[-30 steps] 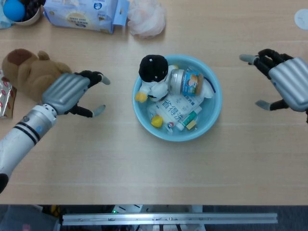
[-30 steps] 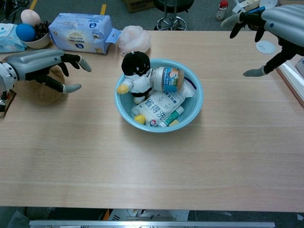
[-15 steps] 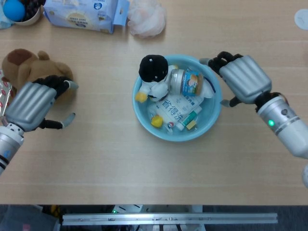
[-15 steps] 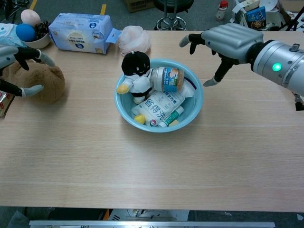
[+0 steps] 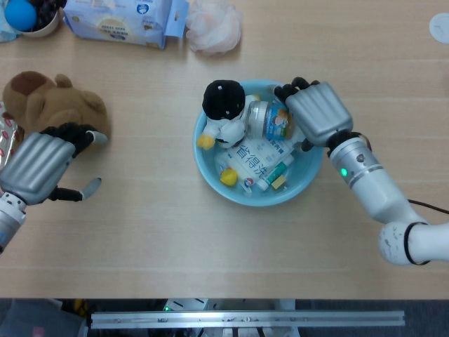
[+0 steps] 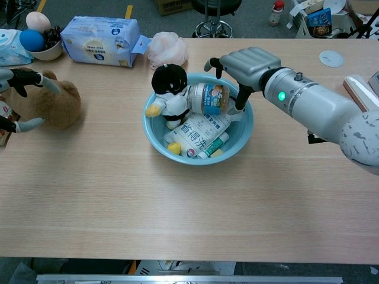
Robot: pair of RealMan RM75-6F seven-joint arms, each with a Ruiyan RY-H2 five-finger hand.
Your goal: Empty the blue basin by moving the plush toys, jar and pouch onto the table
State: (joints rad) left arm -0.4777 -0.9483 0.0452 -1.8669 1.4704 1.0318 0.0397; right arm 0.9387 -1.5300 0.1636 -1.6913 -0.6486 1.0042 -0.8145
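The blue basin (image 5: 303, 184) (image 6: 238, 144) sits mid-table. In it a black-and-white plush toy (image 5: 223, 105) (image 6: 169, 83) leans at the left, a labelled jar (image 5: 270, 121) (image 6: 205, 99) lies on its side, and a white printed pouch (image 5: 254, 158) (image 6: 195, 131) lies underneath. My right hand (image 5: 317, 112) (image 6: 247, 61) hovers over the jar's right end, fingers spread, thumb down beside it, with no clear grip. A brown plush toy (image 5: 49, 102) (image 6: 56, 103) lies on the table at the left. My left hand (image 5: 42, 165) (image 6: 16, 97) is just below it, fingers apart and empty.
Along the far edge stand a tissue pack (image 5: 119, 17) (image 6: 98, 40), a pink mesh ball (image 5: 214, 28) (image 6: 166, 50) and a bowl with a blue ball (image 5: 28, 15). A white disc (image 5: 440, 27) (image 6: 330, 58) lies far right. A red-and-silver packet (image 5: 8, 144) lies at the left edge.
My right hand swept left from the table's right side to above the jar in the basin. My left hand drew back leftward, still close to the brown plush toy.
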